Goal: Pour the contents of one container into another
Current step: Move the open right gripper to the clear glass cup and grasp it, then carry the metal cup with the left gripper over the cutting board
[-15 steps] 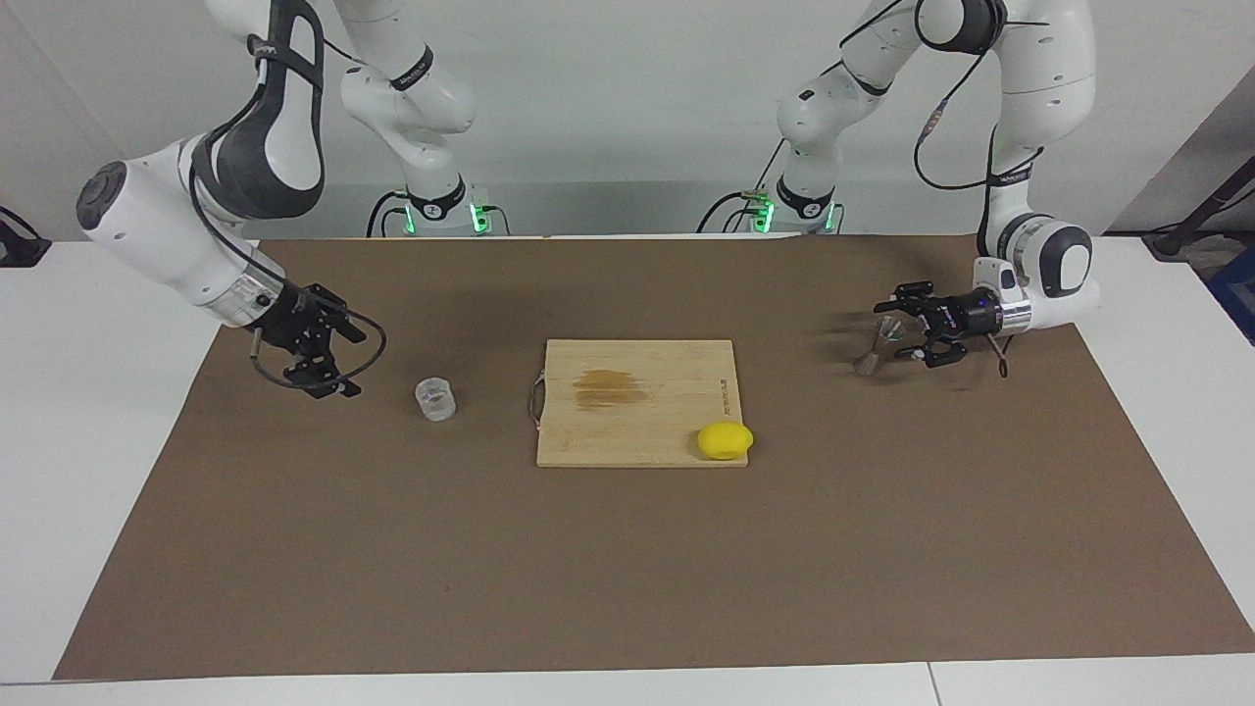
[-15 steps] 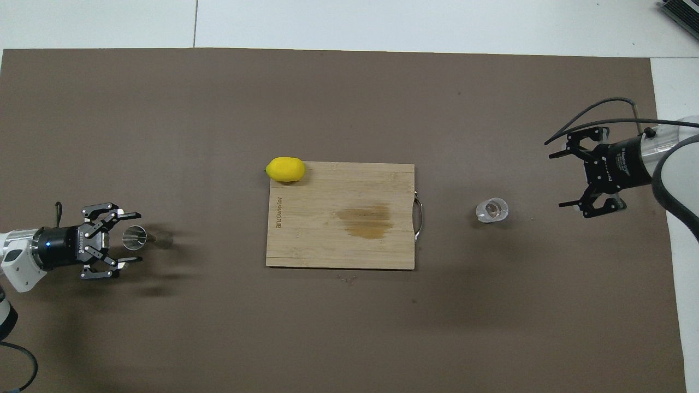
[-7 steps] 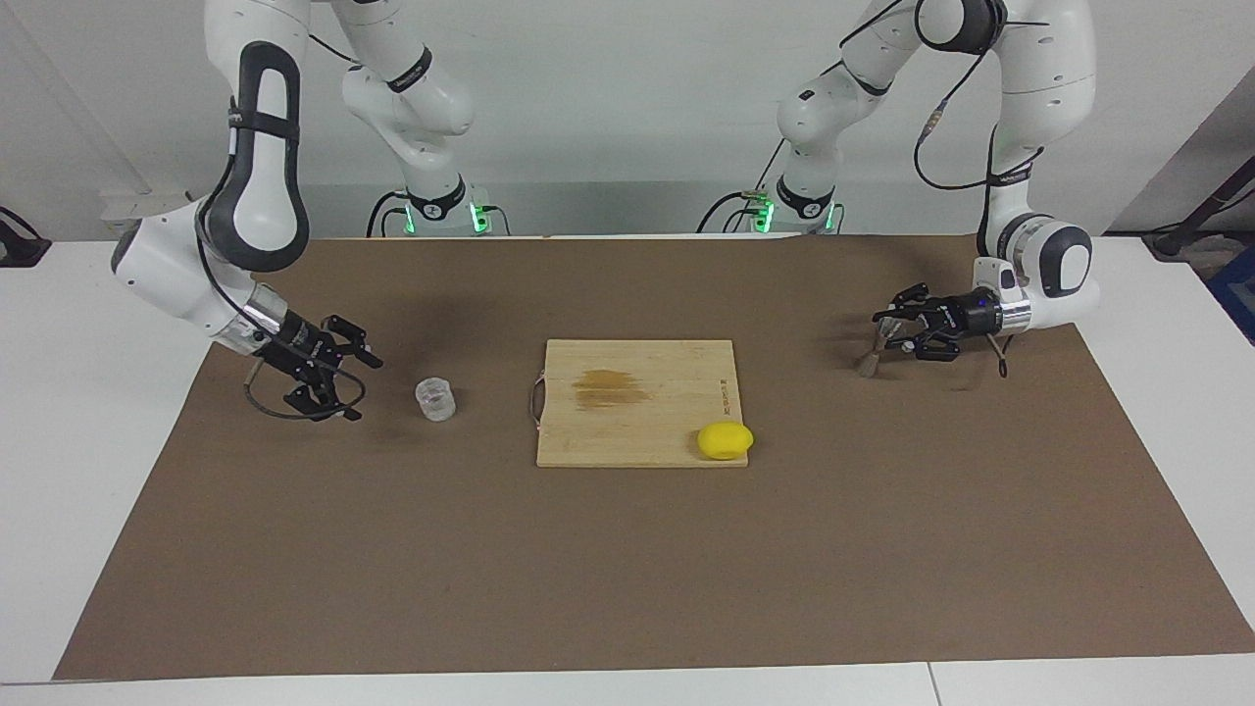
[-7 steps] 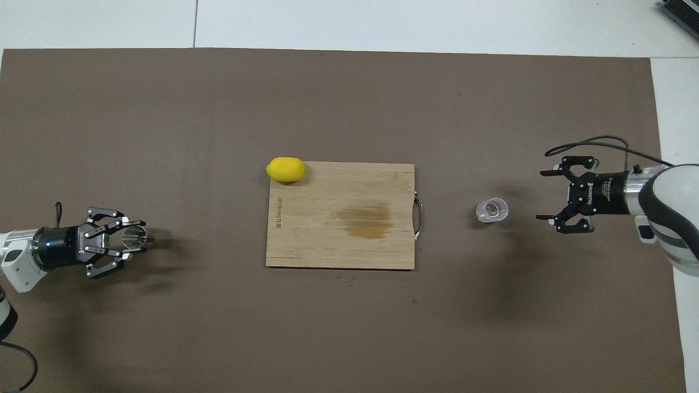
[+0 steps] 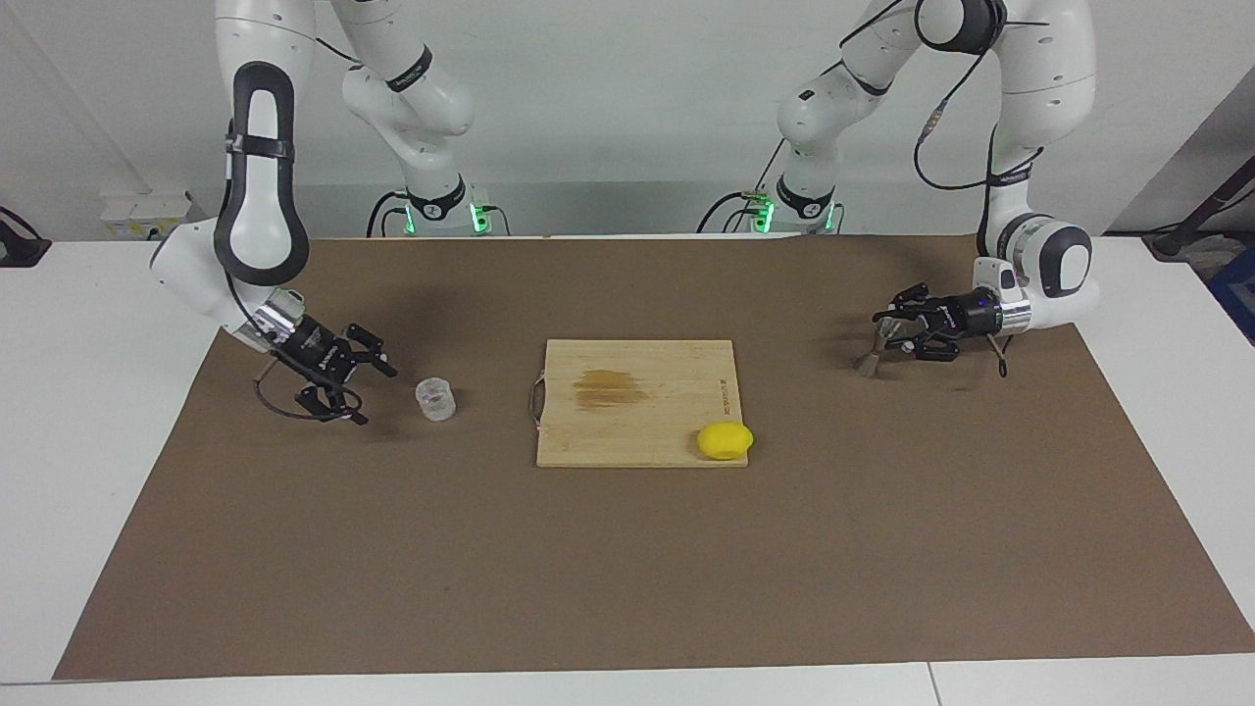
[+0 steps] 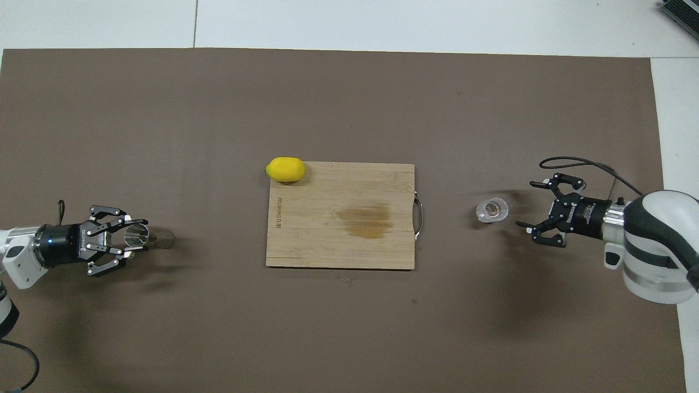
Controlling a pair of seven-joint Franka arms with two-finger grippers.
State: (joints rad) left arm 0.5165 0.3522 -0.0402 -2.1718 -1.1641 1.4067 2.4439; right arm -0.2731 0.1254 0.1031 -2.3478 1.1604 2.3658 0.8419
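- The left gripper (image 5: 890,333) is low over the brown mat (image 5: 627,569) at the left arm's end of the table, its fingers clenched on the metal jigger (image 6: 136,237)
- The jigger is upright, its lower cone touching or just above the mat; which cannot be told
- The clear cup (image 5: 435,399) stands upright on the mat toward the right arm's end, between the wooden cutting board (image 5: 637,402) and the right gripper (image 5: 365,387)
- The right gripper sits just beside the cup, fingers spread wide and apart from it, grasping nothing
- A lemon (image 5: 726,440) rests at the board's corner farthest from the robots, overhanging its edge
- Bare mat lies open on every side of the board, widest toward the left and right arms' ends of the table
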